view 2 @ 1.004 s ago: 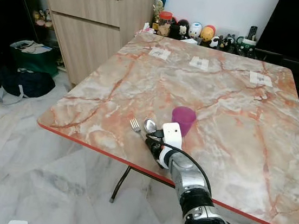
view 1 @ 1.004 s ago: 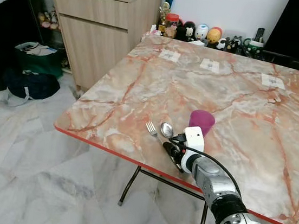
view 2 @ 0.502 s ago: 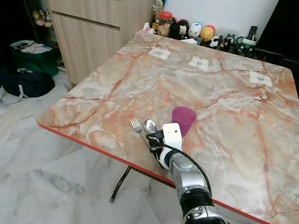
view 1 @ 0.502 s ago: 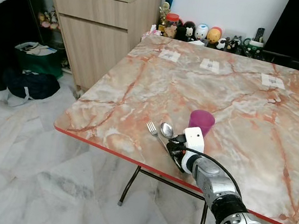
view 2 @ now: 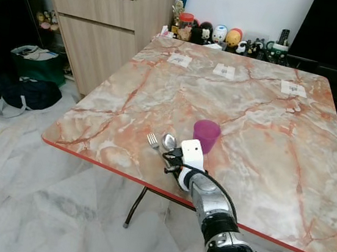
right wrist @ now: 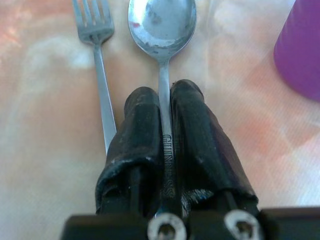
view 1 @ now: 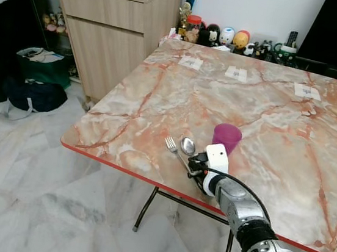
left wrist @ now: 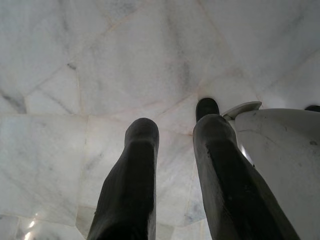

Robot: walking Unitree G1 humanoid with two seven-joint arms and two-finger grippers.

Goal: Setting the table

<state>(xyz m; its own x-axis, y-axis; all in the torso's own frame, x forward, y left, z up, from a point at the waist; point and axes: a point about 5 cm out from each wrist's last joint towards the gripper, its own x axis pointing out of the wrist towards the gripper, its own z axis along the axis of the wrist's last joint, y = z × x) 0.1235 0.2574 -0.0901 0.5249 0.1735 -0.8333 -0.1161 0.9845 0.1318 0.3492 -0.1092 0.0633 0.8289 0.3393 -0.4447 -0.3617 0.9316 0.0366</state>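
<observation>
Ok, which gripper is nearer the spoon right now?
Right. The right gripper is shut on the spoon handle, on the table beside the fork. The left gripper hangs over the floor, away from it.

The right silver arm reaches forward over the near edge of the marbled pink table point(view 1: 161, 88), its wrist low above the tabletop. The right gripper point(right wrist: 164, 97) lies almost flat there, its 2 long black fingers point(right wrist: 137, 130) pressed together on the handle of the steel spoon point(right wrist: 162, 22), whose bowl juts out past the fingertips. The left gripper point(left wrist: 175, 132) hangs beside the robot's body, pointing down at the white marble floor point(left wrist: 100, 60), its 2 black fingers held slightly apart with nothing between them.
</observation>
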